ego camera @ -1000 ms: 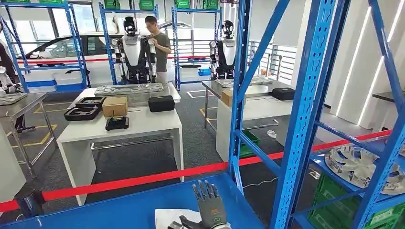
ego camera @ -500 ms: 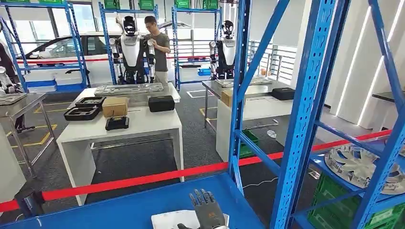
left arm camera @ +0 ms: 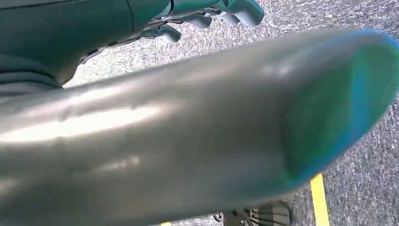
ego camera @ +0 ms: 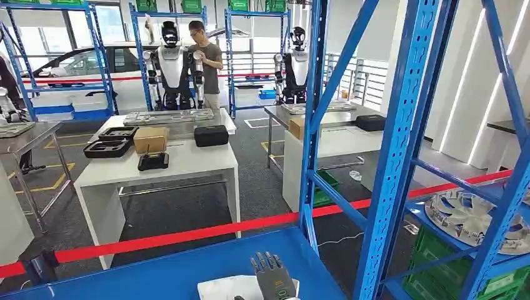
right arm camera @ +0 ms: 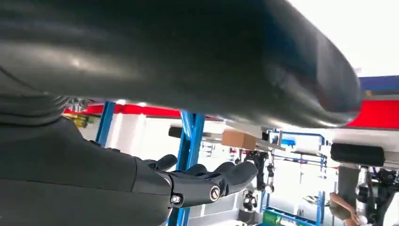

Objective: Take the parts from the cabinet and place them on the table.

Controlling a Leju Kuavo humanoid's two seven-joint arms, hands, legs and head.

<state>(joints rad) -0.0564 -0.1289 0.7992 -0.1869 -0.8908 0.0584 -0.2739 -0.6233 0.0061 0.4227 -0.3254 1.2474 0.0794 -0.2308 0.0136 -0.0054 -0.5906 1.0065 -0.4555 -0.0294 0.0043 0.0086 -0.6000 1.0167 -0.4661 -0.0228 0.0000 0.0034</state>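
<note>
A flat white part [ego camera: 225, 288] lies on the blue cabinet shelf [ego camera: 156, 272] at the bottom edge of the head view. My right hand [ego camera: 274, 279] is over the part's right end, with its dark fingers straight and slightly apart, pointing away from me. I cannot tell whether it touches the part. In the right wrist view the fingers [right arm camera: 211, 181] stretch out flat with nothing between them and the thick thumb. My left hand [left arm camera: 211, 14] hangs over grey carpet, its fingers loose and holding nothing.
Blue rack uprights [ego camera: 400, 150] stand right of the hand. A red tape barrier [ego camera: 187, 234] runs behind the shelf. Beyond it is a white table [ego camera: 187, 164] with boxes and cases. A silver wheel cover [ego camera: 465, 215] and green crates [ego camera: 437, 275] sit low right. A person [ego camera: 209, 59] stands far back.
My right hand has drawn back a little toward the bottom edge of the head view. The white part shows slightly more on the hand's right side.
</note>
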